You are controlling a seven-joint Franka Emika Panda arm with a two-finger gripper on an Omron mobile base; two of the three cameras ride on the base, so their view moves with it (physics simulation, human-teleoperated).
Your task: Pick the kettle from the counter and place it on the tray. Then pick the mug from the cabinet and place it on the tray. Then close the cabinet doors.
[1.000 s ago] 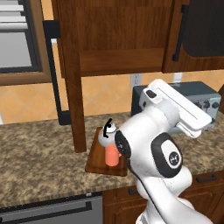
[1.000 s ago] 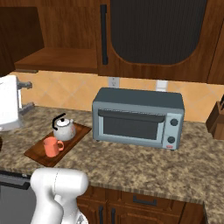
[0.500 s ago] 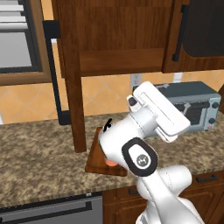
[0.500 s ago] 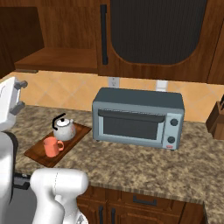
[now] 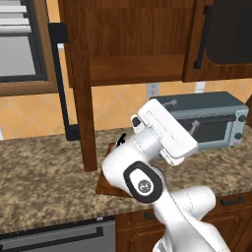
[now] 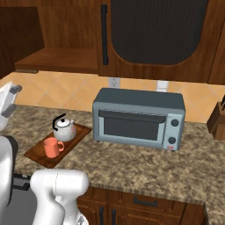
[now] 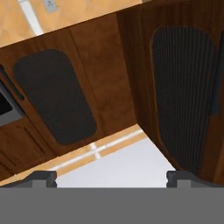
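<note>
**Kettle and mug are on the tray; I am turning up toward the cabinet doors**

I am looking upward along my gripper [image 7: 112,177], whose two dark fingertips [image 7: 41,177] are standing as wide apart as they go, with nothing between them.

Going left to right in the left base view: the open cabinet door [image 5: 78,83] is standing edge-on, swung out over the counter [image 5: 39,162], its black bar handle [image 5: 61,83] running vertically. That upright long axis is what my coming move turns on, I judge: I would need to push the door's broad face sideways, back toward the cabinet [image 5: 138,44]. The door is lying to the left of and above my hand. My arm is folded with the elbow low over the counter's edge and the wrist tipped up and to the right.

In the right base view, the tray [image 6: 37,156] is sitting on the counter left of the toaster oven [image 6: 138,118], and it is carrying the mug [image 6: 52,147] in front and the kettle [image 6: 63,129] just behind it. Both picks look done, so only the doors seem left.
</note>
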